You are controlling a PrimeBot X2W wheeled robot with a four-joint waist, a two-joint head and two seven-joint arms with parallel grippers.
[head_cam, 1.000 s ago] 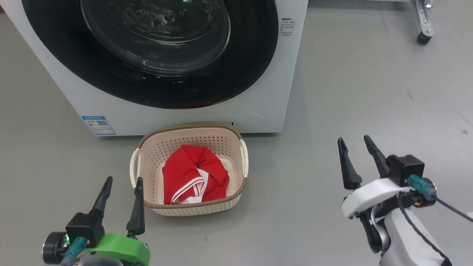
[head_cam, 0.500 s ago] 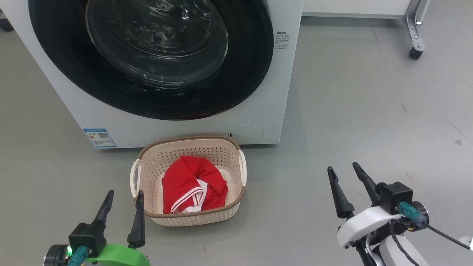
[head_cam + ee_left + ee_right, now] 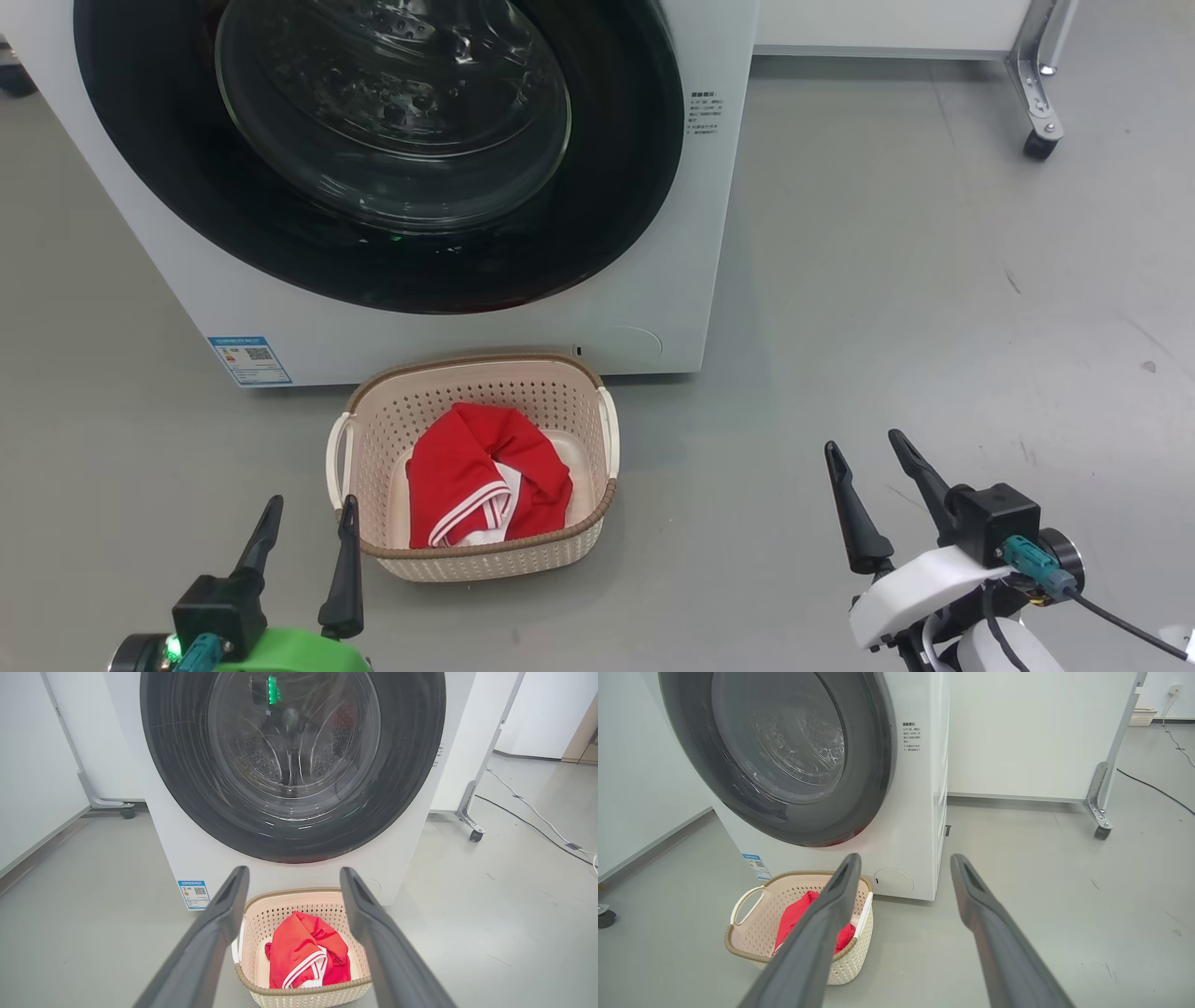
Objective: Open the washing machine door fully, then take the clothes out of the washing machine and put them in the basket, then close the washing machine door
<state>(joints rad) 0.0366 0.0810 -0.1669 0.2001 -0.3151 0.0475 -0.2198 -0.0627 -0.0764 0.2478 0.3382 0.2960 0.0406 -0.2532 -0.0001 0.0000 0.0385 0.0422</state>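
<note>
The white washing machine [image 3: 672, 233] [image 3: 196, 858] [image 3: 920, 812] stands ahead, its round black door [image 3: 616, 187] [image 3: 402, 765] [image 3: 873, 765] shut flat against the front. On the floor just before it sits the cream basket [image 3: 485, 555] [image 3: 299, 896] [image 3: 752, 924], holding the red clothes [image 3: 467, 467] [image 3: 299, 947] [image 3: 794, 914] with white-striped trim. My left gripper [image 3: 311, 506] hovers open near the basket's front left corner, nothing between its fingers. Well right of the basket, over bare floor, my right gripper [image 3: 862, 441] is also open and empty.
Grey floor surrounds the machine. A white panel on a castor-wheeled metal foot [image 3: 1036, 140] [image 3: 1099, 826] stands behind to the right. Another castor [image 3: 126, 812] sits behind on the left. Cables [image 3: 537, 826] trail across the floor at far right.
The head camera has tilted up a little, so machine and basket sit lower in the picture. Both grippers have sunk toward the bottom edge, still open; the right one shifted slightly left.
</note>
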